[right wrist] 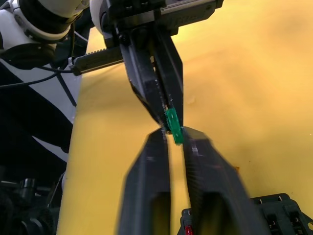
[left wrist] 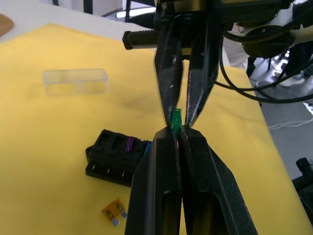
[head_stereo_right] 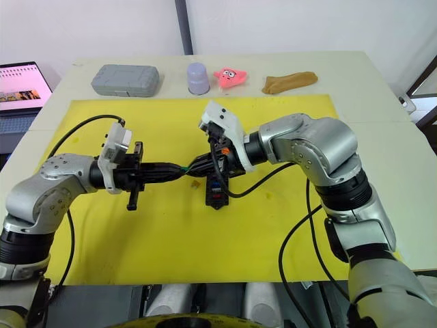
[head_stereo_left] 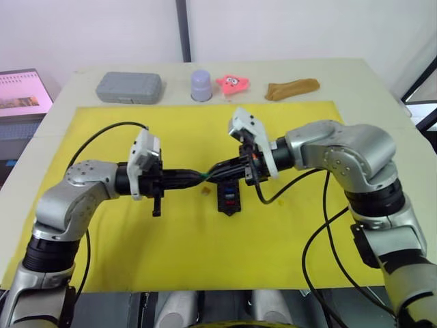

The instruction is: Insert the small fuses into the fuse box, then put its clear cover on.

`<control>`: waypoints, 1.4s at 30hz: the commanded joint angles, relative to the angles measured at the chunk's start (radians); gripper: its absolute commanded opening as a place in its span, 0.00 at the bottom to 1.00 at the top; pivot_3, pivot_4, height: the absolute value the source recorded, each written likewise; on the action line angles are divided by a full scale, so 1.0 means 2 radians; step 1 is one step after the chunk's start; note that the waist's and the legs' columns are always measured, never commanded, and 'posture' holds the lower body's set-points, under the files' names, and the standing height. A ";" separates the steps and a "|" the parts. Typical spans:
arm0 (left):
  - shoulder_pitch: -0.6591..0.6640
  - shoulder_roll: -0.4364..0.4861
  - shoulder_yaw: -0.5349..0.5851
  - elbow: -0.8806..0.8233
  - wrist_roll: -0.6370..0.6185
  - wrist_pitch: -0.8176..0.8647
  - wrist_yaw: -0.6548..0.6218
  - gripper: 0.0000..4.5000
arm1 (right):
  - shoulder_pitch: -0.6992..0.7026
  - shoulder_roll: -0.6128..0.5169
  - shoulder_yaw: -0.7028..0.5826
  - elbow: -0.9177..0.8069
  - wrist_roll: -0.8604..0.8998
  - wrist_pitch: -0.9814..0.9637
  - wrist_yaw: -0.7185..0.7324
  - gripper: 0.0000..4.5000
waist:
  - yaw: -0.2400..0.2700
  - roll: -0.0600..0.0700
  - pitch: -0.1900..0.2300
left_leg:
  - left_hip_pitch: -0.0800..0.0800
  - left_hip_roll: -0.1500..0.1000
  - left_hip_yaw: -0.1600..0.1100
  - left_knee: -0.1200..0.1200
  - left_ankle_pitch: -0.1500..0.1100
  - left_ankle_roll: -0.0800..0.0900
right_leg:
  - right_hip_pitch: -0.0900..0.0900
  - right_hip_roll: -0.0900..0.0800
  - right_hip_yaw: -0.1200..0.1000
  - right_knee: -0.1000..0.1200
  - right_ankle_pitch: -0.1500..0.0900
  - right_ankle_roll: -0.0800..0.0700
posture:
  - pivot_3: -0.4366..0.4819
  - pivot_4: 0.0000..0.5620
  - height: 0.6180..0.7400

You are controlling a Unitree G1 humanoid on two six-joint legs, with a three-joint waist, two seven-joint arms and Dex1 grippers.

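1. A pale table [head_stereo_left: 355,82] carries a bright yellow mat [head_stereo_left: 123,253] that covers most of its top
2. Along the table's far edge, from left to right: a grey rounded hard case [head_stereo_left: 129,87], a grey-lilac cup [head_stereo_left: 201,85] standing upside down, a pink soft star-shaped toy [head_stereo_left: 232,84] and a tan crumpled cloth [head_stereo_left: 292,88]
3. The left arm is bent at the elbow and reaches level across the mat toward its middle. The left gripper [left wrist: 177,131] has its two long black fingers pressed almost together, pinching the lower end of a tiny green fuse [left wrist: 175,117] of clear, glassy plastic
4. The right arm folds in from the right edge and points back toward the left one, so the two grippers meet tip to tip above the middle of the mat
5. The right gripper [left wrist: 178,119] has its fingers narrowed to a slim gap around the upper part of the same green fuse; both grippers touch it
6. The fuse box [left wrist: 117,155], a black ribbed plastic block with two rows of slots, lies on the mat just below the meeting tips; a purple and a blue fuse sit in its slots
7. An orange-yellow fuse [left wrist: 113,211] lies loose on the mat just beside the box
8. The clear cover [left wrist: 76,81], a see-through rectangular lid, rests on the mat apart from the box
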 commanded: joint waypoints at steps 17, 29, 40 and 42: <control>-0.023 0.026 -0.036 0.009 0.062 -0.033 0.002 0.21 | -0.030 -0.021 0.013 -0.011 -0.020 -0.033 0.018 0.00 | 0.000 0.000 0.000 | 0.000 0.000 0.000 0.000 0.000 0.000 | 0.000 0.000 0.000 0.000 0.000 0.000 | 0.48 0.27 1.00; -0.067 -0.025 -0.122 0.141 0.191 -0.184 -0.012 0.99 | -0.051 -0.082 0.132 0.077 -0.190 -0.204 0.092 0.00 | -0.001 0.000 0.000 | 0.000 0.000 0.001 0.000 0.000 0.000 | 0.000 0.000 0.000 0.000 0.000 0.000 | 0.48 0.27 1.00; -0.089 -0.074 -0.147 0.202 0.234 -0.215 -0.010 0.99 | -0.042 -0.063 0.148 0.119 -0.258 -0.252 0.124 0.00 | -0.001 0.000 0.000 | 0.000 0.000 0.001 0.000 0.000 0.000 | 0.000 0.000 0.000 0.000 0.000 0.000 | 0.48 0.27 1.00; -0.087 -0.075 -0.146 0.199 0.235 -0.215 -0.010 0.99 | -0.040 -0.060 0.144 0.115 -0.258 -0.248 0.126 0.00 | -0.001 0.000 0.000 | 0.000 0.000 0.000 0.000 0.000 0.000 | 0.000 0.000 0.000 0.000 0.000 0.000 | 0.48 0.27 1.00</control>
